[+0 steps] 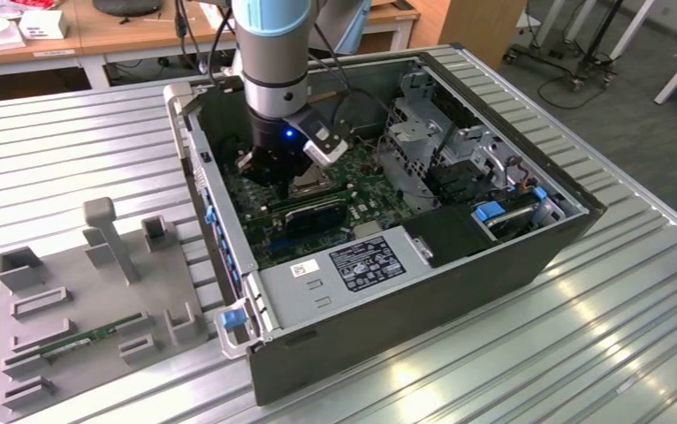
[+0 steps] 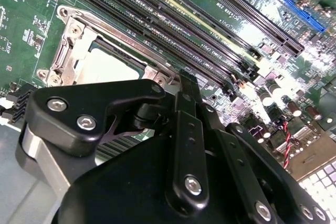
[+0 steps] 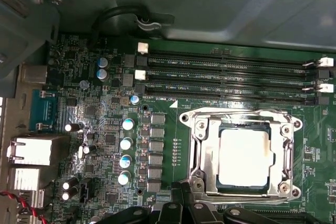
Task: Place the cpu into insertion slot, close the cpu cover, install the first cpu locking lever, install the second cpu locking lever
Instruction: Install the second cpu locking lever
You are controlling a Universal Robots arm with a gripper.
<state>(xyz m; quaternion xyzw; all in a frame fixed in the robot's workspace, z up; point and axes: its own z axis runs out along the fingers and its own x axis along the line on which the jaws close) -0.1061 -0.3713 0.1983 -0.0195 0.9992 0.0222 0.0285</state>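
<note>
The cpu (image 3: 245, 156) lies flat in the insertion slot (image 3: 244, 126), its pale metal face showing through the cut-out. The cpu cover (image 3: 206, 153) is down over it, flat on the silver frame. Thin lever rods (image 3: 236, 112) run along two sides of the frame. My gripper (image 3: 184, 188) is shut, its black fingertips together just off one corner of the socket, with nothing seen between them. The second wrist view has the gripper (image 2: 188, 80) right beside the cover (image 2: 73, 51) and the cpu (image 2: 105, 69). In the exterior view the gripper (image 1: 277, 172) is low inside the open computer case (image 1: 433, 265).
Long black memory slots (image 3: 226, 77) run beside the socket, and upright capacitors (image 3: 127, 150) stand on its other side. A drive cage (image 1: 433, 150) and power supply (image 1: 351, 265) crowd the case. A grey fixture tray (image 1: 79, 300) holding a memory stick (image 1: 85, 340) sits at the exterior view's left.
</note>
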